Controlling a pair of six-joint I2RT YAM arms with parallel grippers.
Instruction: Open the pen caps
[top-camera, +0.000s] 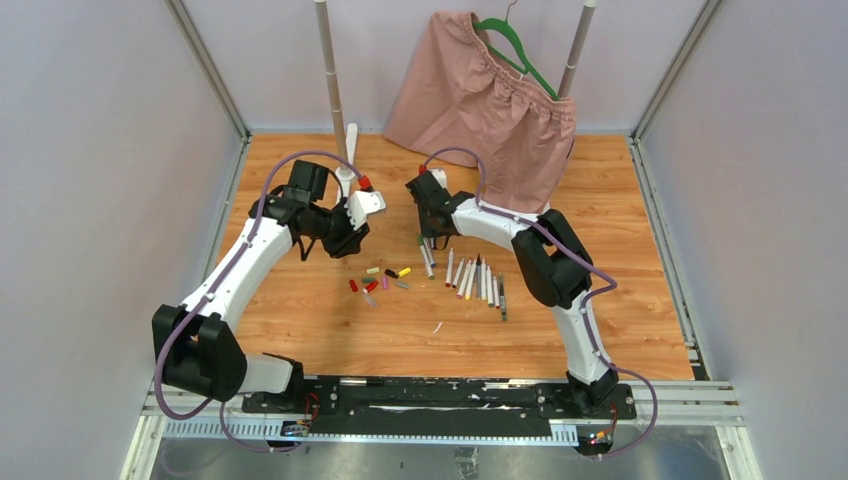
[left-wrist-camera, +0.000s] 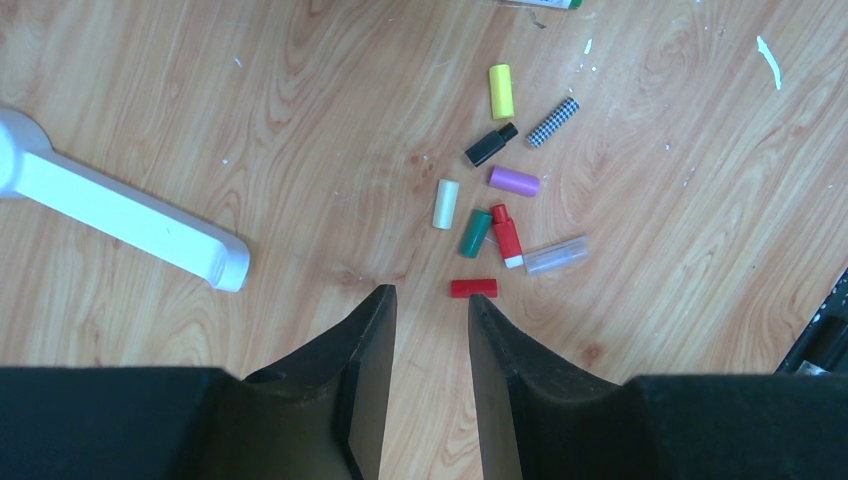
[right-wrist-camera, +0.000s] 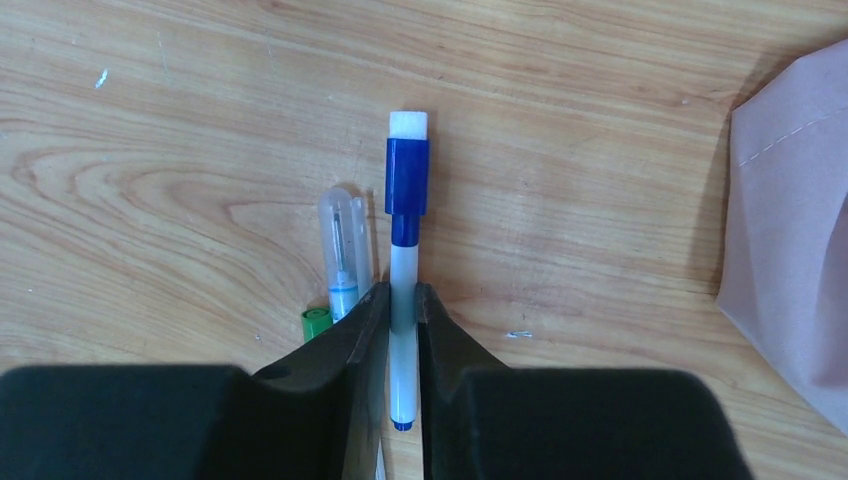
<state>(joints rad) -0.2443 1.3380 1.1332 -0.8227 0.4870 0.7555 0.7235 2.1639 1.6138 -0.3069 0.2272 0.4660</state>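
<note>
A white pen (right-wrist-camera: 402, 265) is clamped between the fingers of the right gripper (right-wrist-camera: 402, 297), with its blue cap (right-wrist-camera: 407, 178) still on and pointed away over the wooden table (right-wrist-camera: 600, 150). The left gripper (left-wrist-camera: 432, 297) is held with its jaws apart above the table, just short of a red cap (left-wrist-camera: 473, 288) at the near edge of a scatter of loose caps (left-wrist-camera: 513, 181). More pens (top-camera: 478, 280) are laid in a row beside the right arm.

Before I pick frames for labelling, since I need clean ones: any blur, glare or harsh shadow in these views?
Top external: even light, no glare, but the pens are small and soft. Left wrist: caps sharp, faint shadows; the white handle nearly blows out. Right wrist: pen crisp with a soft shadow; the dark jaws show little detail.
</note>
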